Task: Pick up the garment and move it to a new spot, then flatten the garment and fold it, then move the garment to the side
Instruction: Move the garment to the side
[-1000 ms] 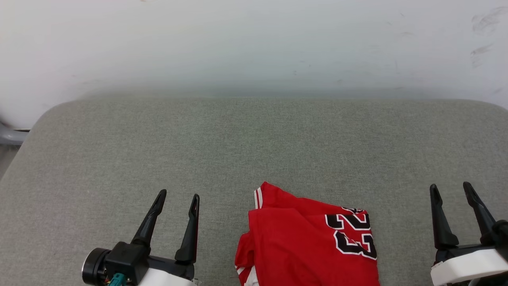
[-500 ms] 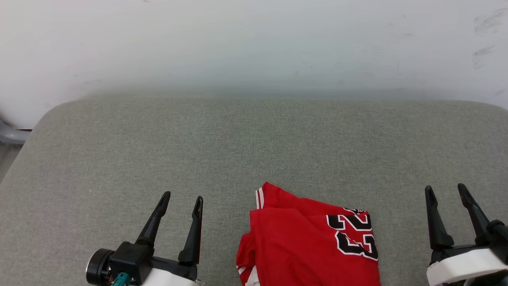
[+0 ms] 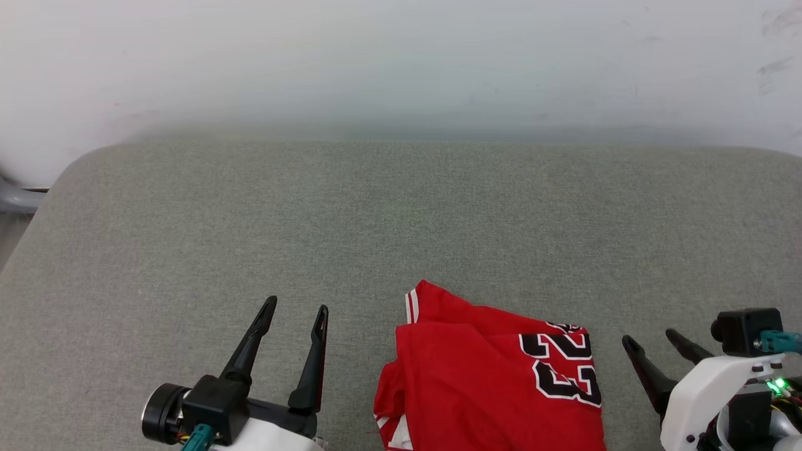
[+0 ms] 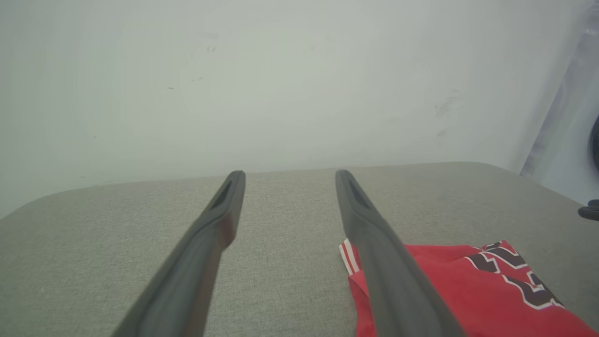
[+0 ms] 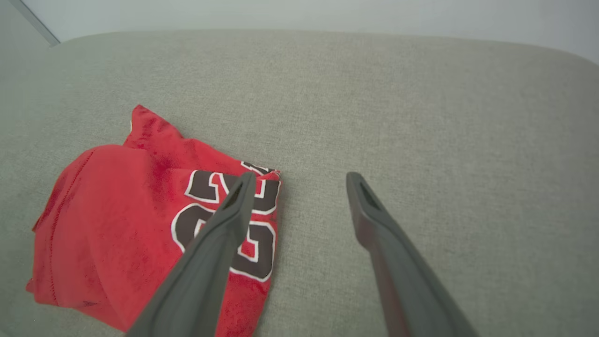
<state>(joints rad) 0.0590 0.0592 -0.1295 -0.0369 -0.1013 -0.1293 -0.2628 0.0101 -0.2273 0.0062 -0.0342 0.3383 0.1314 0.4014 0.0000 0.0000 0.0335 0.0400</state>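
The garment (image 3: 489,376) lies folded at the near edge of the grey padded surface (image 3: 401,213), between both pincers. The left pincer (image 3: 296,305) is spread and empty, just beside it. The right pincer (image 3: 649,337), also spread and empty, sits near its numbered edge. Bare fabric runs to the rounded far edge by the wall (image 3: 401,62).

Red garment (image 3: 482,382) w/ black-white numbers lies folded, crumpled, on grey surface (image 3: 376,219), near edge.

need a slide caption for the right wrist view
Jaws open, the right gripper poised by the numbered edge of the bunched red garment on the grey cushion.
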